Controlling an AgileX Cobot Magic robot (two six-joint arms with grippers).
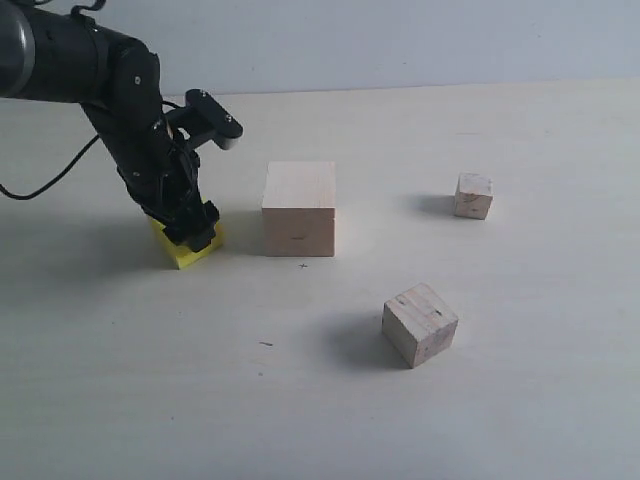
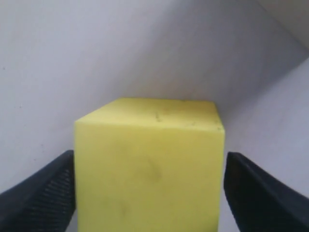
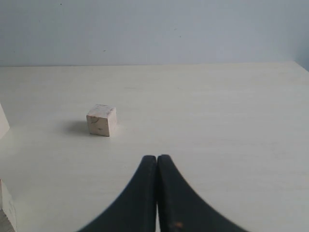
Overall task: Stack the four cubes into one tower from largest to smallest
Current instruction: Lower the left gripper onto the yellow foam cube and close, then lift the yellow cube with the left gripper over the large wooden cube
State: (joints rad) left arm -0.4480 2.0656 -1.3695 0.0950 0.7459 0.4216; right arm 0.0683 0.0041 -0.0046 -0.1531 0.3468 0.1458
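Yellow cube [image 2: 149,145] — between spread left claw [image 1: 195,235], largest cube [image 1: 298,210] near

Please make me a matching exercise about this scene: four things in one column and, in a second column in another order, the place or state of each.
1. bright yellow cube
2. largest pale wood cube
3. tiniest pale wood cube
4. right gripper

a. shut, holding nothing
b. farthest right in the exterior view
c. between the jaws of the open left gripper
d. beside the yellow cube, nothing on top

Pairs: 1-c, 2-d, 3-b, 4-a
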